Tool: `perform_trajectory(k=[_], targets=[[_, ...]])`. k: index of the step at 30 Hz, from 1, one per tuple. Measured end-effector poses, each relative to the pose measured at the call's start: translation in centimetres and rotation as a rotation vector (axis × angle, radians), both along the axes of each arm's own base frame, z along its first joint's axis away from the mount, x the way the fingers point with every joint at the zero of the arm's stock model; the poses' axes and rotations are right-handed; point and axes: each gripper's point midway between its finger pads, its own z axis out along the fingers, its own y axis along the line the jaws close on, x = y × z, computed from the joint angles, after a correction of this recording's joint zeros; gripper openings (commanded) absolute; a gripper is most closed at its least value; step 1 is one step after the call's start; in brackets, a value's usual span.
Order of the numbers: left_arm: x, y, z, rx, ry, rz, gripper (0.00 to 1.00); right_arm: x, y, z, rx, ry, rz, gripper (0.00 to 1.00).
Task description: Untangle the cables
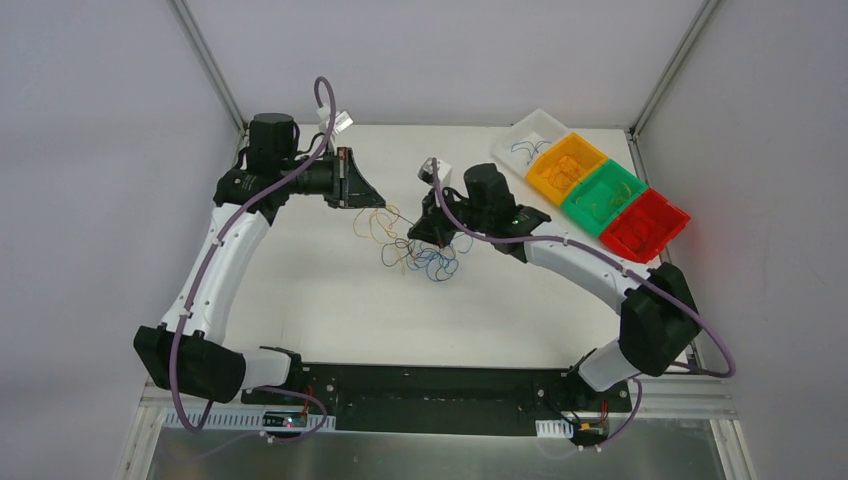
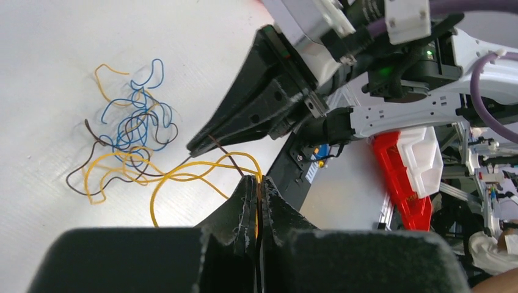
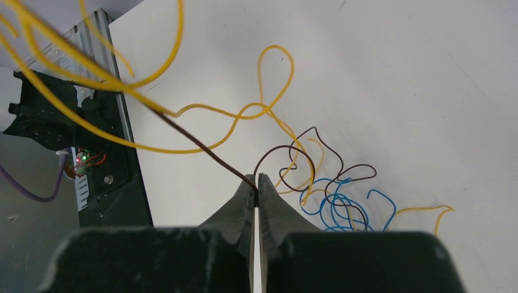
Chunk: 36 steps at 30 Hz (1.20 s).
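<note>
Yellow, blue and brown cables (image 1: 420, 255) lie bunched at the centre of the white table (image 1: 330, 300); the left gripper (image 2: 257, 186) is clenched on a yellow cable (image 2: 183, 177), the right gripper (image 3: 256, 186) on a brown cable (image 3: 207, 149).

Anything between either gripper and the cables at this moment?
Nothing visible. The left gripper is shut on a yellow wire and the right gripper on a brown wire, both leading into the tangled cables.

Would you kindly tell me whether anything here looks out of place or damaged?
Nothing looks damaged or spilled. The only disorder is the cables, knotted together in one heap, with strands pinched in the shut left gripper and right gripper.
</note>
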Motion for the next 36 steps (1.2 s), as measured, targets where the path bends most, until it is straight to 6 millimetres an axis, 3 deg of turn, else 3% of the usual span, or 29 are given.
perform_trajectory(k=[4,11,16,19,25,32,34,36], targets=[[0.7,0.7,-0.2,0.012,-0.001,0.037,0.00,-0.5,-0.9,0.2,0.000,-0.023,0.002,0.00],[2.3,3.3,-1.0,0.018,0.029,0.129,0.00,0.7,-2.9,2.8,0.043,-0.094,-0.041,0.00],[2.9,5.1,-1.6,0.012,0.046,0.167,0.00,2.0,-5.7,2.4,0.023,-0.111,-0.096,0.00],[2.8,5.5,-3.3,0.034,0.058,0.162,0.00,2.8,-7.9,1.1,-0.018,-0.079,-0.144,0.00],[3.8,7.9,-6.0,0.114,0.045,0.240,0.00,3.2,-14.3,-4.6,-0.196,0.096,-0.301,0.00],[5.0,9.4,-5.6,0.184,-0.020,0.275,0.00,1.8,-18.0,-7.0,-0.286,0.159,-0.341,0.00],[5.7,9.7,-4.7,0.189,-0.036,0.285,0.00,1.7,-18.6,-7.4,-0.311,0.157,-0.341,0.00],[6.9,9.6,-2.3,0.169,-0.070,0.286,0.00,1.3,-19.2,-8.0,-0.344,0.159,-0.334,0.00]])
